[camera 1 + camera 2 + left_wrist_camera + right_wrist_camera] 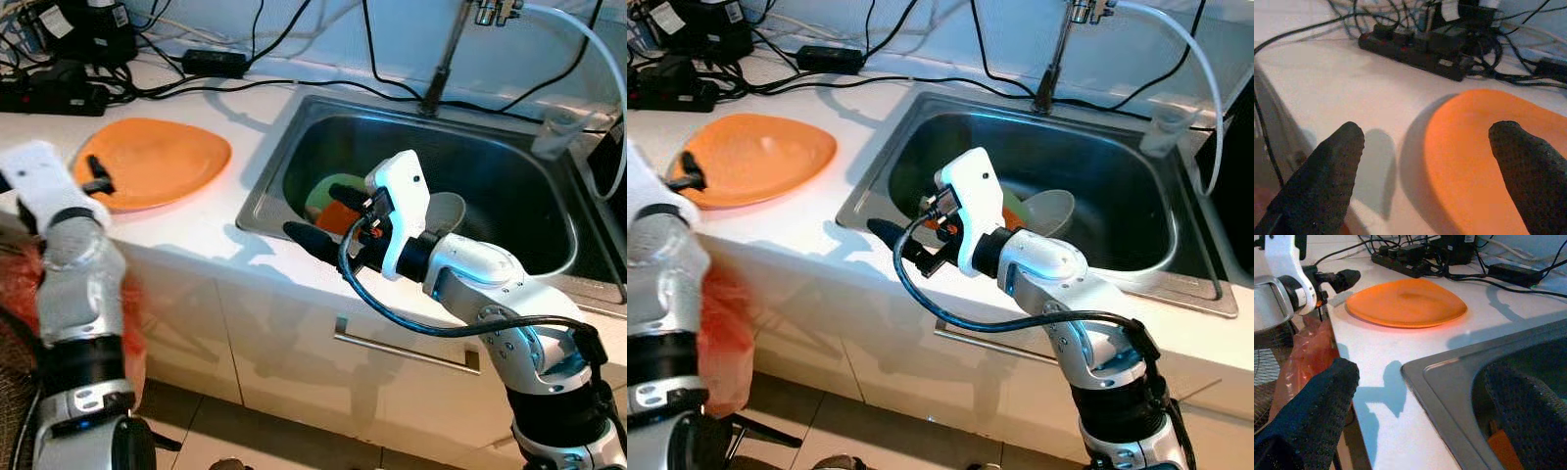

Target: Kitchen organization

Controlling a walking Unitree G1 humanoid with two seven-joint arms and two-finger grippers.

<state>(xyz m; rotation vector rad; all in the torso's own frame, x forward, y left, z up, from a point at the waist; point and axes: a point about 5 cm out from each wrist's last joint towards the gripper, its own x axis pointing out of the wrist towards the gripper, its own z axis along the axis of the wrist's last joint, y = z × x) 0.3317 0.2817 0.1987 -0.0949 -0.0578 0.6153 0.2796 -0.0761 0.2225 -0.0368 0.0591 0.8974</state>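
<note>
Watch the orange plate (152, 162): it lies on the white table (225, 235) left of the sink (294, 127), and a shallow approach could shove it into the cables. Your left gripper (1430, 161) straddles its rim, jaws apart. Your right gripper (318, 215) hovers over the sink's corner, jaws apart (holding nothing).

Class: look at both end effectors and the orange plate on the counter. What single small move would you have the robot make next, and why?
Probably ease the left end effector forward so its open fingers straddle the rim of the orange plate. It already sits at the plate's near edge with one finger over the plate and one over bare counter, nothing gripped. The right end effector hangs open at the sink corner.
</note>
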